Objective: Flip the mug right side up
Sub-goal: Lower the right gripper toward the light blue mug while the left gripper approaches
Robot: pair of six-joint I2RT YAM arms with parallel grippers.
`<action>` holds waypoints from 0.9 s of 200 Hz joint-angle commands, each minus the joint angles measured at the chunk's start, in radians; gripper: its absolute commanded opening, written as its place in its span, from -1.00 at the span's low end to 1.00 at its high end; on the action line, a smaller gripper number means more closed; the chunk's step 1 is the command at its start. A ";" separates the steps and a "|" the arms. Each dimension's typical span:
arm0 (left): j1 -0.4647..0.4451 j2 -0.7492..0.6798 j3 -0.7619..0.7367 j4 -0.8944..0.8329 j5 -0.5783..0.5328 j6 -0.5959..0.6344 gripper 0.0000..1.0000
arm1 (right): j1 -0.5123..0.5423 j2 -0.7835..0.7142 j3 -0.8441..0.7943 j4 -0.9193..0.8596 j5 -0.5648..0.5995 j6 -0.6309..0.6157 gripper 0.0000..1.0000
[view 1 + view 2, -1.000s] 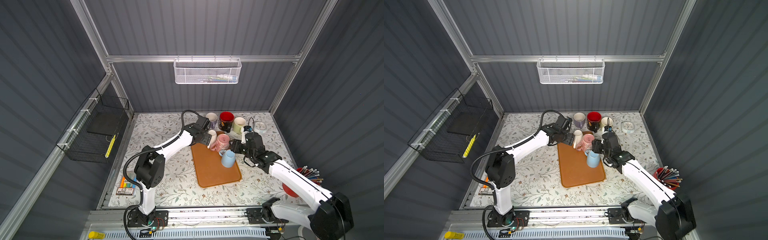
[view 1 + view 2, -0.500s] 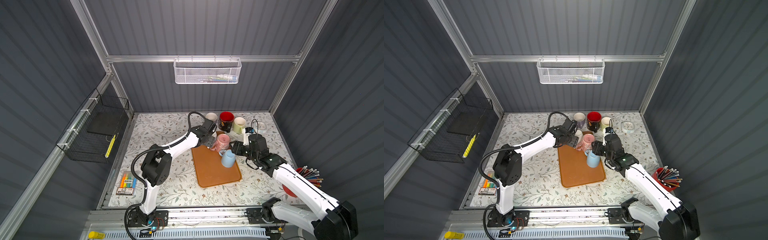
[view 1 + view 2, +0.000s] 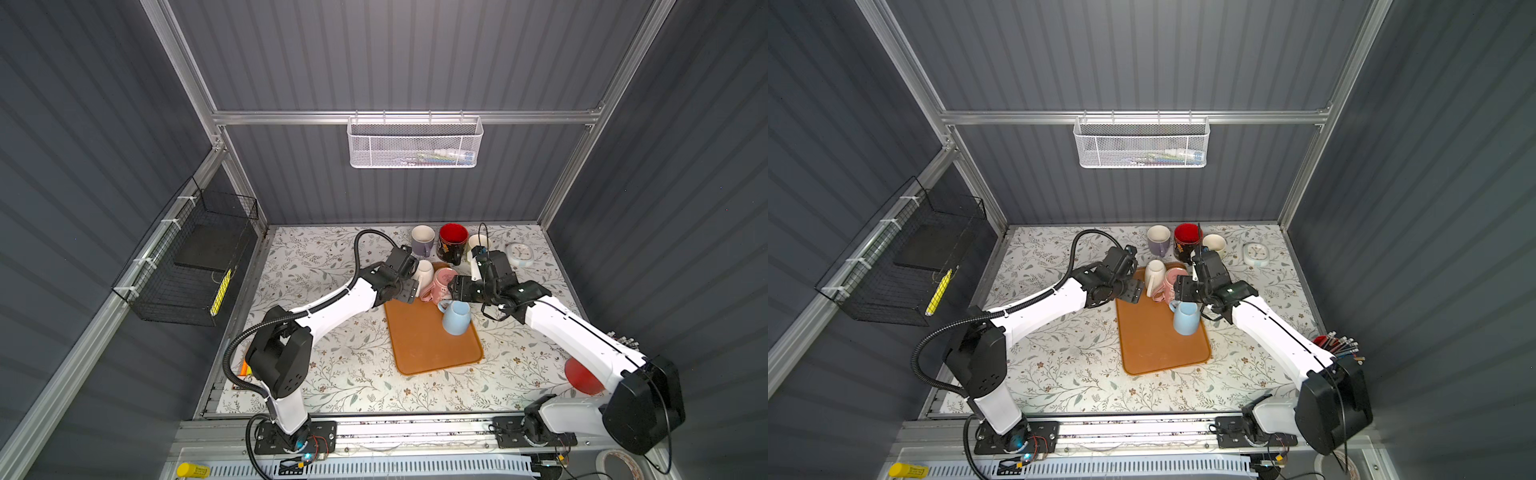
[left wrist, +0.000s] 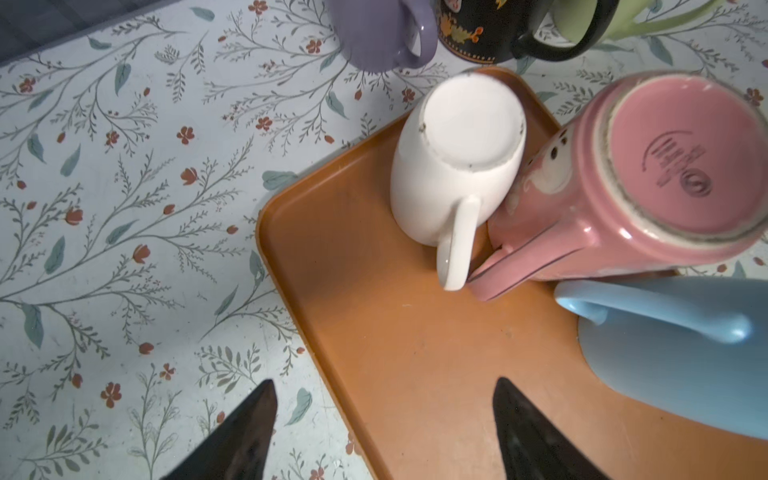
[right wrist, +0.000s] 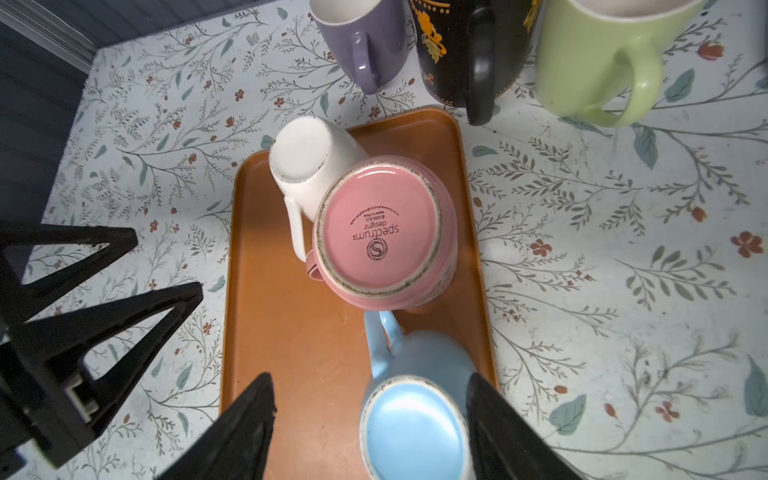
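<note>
3 mugs sit bottom-up on the orange tray (image 4: 374,332): a white mug (image 4: 453,166), a pink mug (image 5: 378,232) and a blue mug (image 5: 411,428). The white and pink ones press together at the back end of the tray, and their handles touch. The blue mug sits just beside the pink one, with its handle pointing at it. A purple mug (image 5: 357,41), a black mug (image 5: 465,50) and a green mug (image 5: 594,58) stand the right way up on the desk (image 4: 124,208) behind the tray.

My right gripper (image 5: 370,376) hangs over the blue mug with its jaws apart. The mug's bottom shows between them. 1 finger looks close to its side and the other is well off it, so nothing is held. My left gripper (image 4: 386,382) has its jaws apart too, with nothing in them. It is over the tray's edge and faces the white mug's handle.

I think the blue mug is the 1 to flip, but I can't be sure.

To do it well, I would slide the right gripper sideways first, so the mug sits in the middle of the jaws. Then both fingers meet it together and it won't skid. I would grab the round body, not the handle. The mug looks smooth, so I would squeeze firmly but slowly. I would lift it clear of the tray before I roll it over, and keep its handle from bumping the pink mug. The left gripper should keep out of the way.
</note>
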 commanded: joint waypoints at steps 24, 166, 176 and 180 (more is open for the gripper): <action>-0.002 -0.068 -0.015 0.026 0.022 -0.016 0.69 | 0.004 0.121 0.089 -0.128 -0.016 -0.070 0.57; -0.001 -0.104 -0.116 0.085 0.050 -0.065 0.69 | 0.103 0.221 0.105 -0.120 -0.128 -0.084 0.57; -0.001 -0.092 -0.116 0.095 0.049 -0.065 0.69 | 0.113 0.219 0.100 -0.106 -0.132 -0.089 0.57; -0.001 -0.086 -0.115 0.097 0.051 -0.066 0.69 | 0.115 0.219 0.100 -0.103 -0.138 -0.091 0.57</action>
